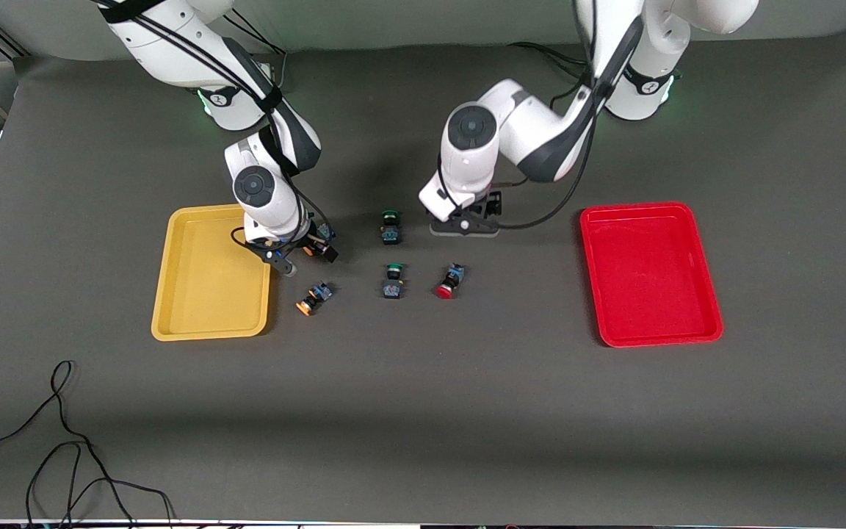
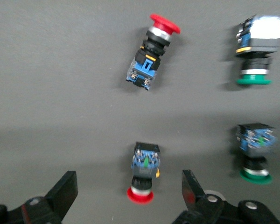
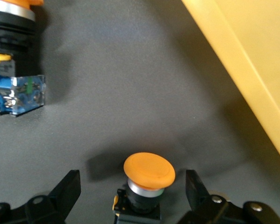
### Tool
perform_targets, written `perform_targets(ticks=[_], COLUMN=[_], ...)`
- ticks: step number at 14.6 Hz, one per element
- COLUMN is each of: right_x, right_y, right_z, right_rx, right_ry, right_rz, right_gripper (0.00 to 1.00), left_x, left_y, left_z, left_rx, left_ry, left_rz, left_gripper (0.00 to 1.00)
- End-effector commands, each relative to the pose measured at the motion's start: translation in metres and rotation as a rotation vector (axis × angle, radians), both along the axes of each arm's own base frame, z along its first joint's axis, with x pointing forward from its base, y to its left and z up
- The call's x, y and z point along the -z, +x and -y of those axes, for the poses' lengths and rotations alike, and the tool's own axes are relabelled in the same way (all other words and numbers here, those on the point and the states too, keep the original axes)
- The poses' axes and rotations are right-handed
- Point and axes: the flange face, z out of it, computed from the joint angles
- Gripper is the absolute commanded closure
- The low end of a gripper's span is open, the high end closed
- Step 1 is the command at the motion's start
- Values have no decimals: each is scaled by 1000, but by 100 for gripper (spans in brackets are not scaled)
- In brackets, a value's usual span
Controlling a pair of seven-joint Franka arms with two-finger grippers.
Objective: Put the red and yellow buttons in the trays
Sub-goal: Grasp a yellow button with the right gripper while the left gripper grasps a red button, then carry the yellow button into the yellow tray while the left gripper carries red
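Nearest you, one yellow button (image 1: 313, 299) and one red button (image 1: 449, 282) lie loose between the trays. Farther up, your right gripper (image 3: 130, 186) straddles a second yellow button (image 3: 148, 179), jaws wide, gripping nothing; your left gripper (image 2: 128, 189) is still well above a second red button (image 2: 144, 171). Both trays, yellow (image 1: 173, 294) and red (image 1: 702, 308), look empty. Next: close the right gripper and lift.

left tool (image 2: 126, 196) raised, fingers spread, right tool (image 3: 133, 196) low, likewise spread
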Motion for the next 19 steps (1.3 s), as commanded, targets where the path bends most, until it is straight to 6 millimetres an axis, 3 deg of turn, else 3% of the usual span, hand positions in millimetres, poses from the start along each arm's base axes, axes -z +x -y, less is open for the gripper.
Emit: perform_targets(ticks=[1,5,7,8,9,10,12,14,17,19], right_x=[1,-2,-1,-1,-1,-1,-3,-4,-13,-37], right_y=[-4,-11,-12,-12,-12,-12,-11,-11,-10,-7], right_z=[-7,-17,-17,-17,-16,-16,-17,-17,-17,-17], right_rx=[22,8,6,6,8,8,8,8,6,-8], right_ry=[10,11,10,9,9,9,10,12,8,8], right_rz=[3,-13,-16,-17,-17,-17,-14,-12,-16,-12], right_gripper=[2,2,17,27,35,41,49,57,73,75], left_x=[36,79,89,90,91,89,78,59,22,-8], left_y=[-7,-26,-30,-36,-39,-37,-25,-5,20,39], left_z=[8,18,18,22,23,21,15,1,-19,-41], left_rx=[-17,-8,-3,8,12,5,-33,-67,-109,-132], left_ry=[6,33,42,50,58,60,49,41,29,4], left_rz=[3,-17,-24,-31,-38,-43,-54,-57,-58,-83], left_gripper=[1,1,5,11,27,51,72,81,83,84])
